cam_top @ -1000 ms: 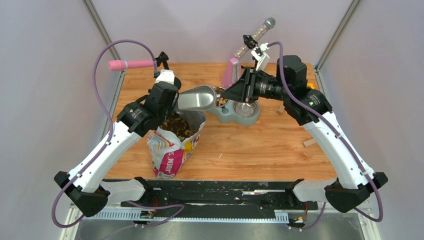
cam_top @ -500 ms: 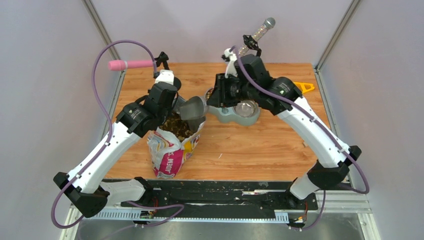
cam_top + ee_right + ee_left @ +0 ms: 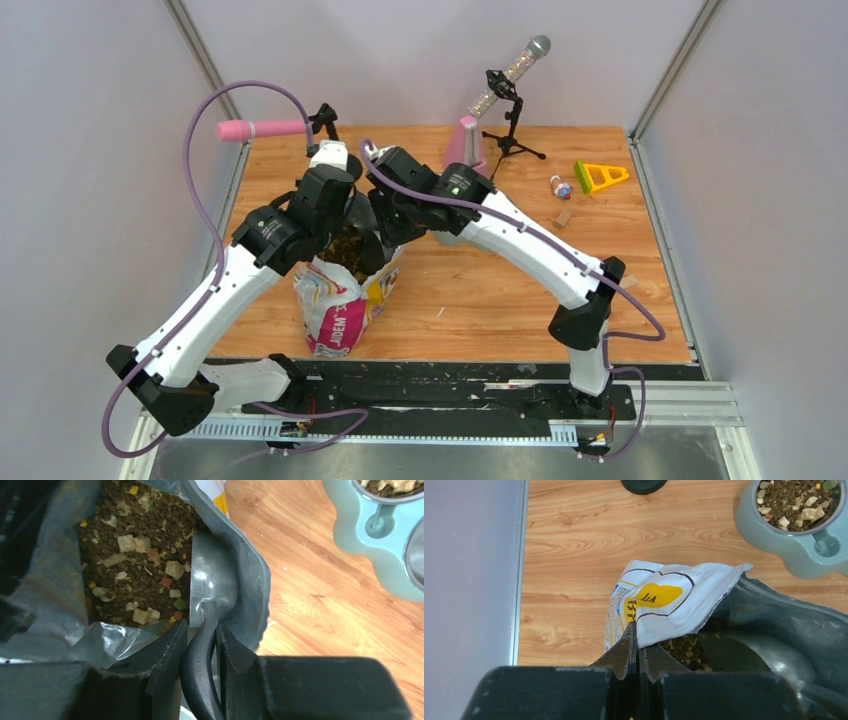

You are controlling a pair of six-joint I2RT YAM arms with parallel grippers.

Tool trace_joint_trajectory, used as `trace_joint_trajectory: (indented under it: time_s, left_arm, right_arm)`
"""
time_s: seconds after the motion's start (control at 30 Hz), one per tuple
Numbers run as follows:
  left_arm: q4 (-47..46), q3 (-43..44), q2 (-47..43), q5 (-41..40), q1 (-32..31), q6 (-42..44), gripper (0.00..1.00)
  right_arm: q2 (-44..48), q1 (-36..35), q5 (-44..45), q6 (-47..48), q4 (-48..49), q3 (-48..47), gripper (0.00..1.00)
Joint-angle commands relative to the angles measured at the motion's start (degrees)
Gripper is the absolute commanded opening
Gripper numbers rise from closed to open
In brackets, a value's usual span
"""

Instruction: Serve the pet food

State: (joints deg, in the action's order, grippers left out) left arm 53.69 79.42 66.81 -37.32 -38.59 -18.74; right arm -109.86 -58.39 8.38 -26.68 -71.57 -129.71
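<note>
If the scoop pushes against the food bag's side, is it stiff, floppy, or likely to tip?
Probably floppy: the bag creases at its rim where the left end effector pinches it. Its wall likely bulges where the scoop presses. Tipping seems unlikely: it stands upright, pinched, with pet food weighing it down.
</note>
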Motion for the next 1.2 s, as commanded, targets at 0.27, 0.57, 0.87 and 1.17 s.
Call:
trace_joint_trajectory:
  time_s: [0.27,0.57,0.87,1.17]
  left_arm:
    - [-10.6,2.0,-3.6,-3.1,-0.3,-1.2,0.00]
    - [-10.2,2.2,-2.2,-2.1,-0.3,-1.3,0.00]
    - [-10.0,2.4,-1.4,-0.6,-0.3,-1.5,0.00]
    - [-9.9,2.5,-0.8,0.6,-0.3,-1.2,0.00]
  right_arm:
    - [-3.4,0.6,1.4,1.1,5.8,9.2,0.00]
    - [-3.9,2.9,-9.5,0.3,14.4,17.1,0.00]
    - [1.8,5.6,-24.2,-2.0,28.6,27.7,0.00]
    - [3.2,8.3,-38.3,-5.1,36.1,32.1,0.00]
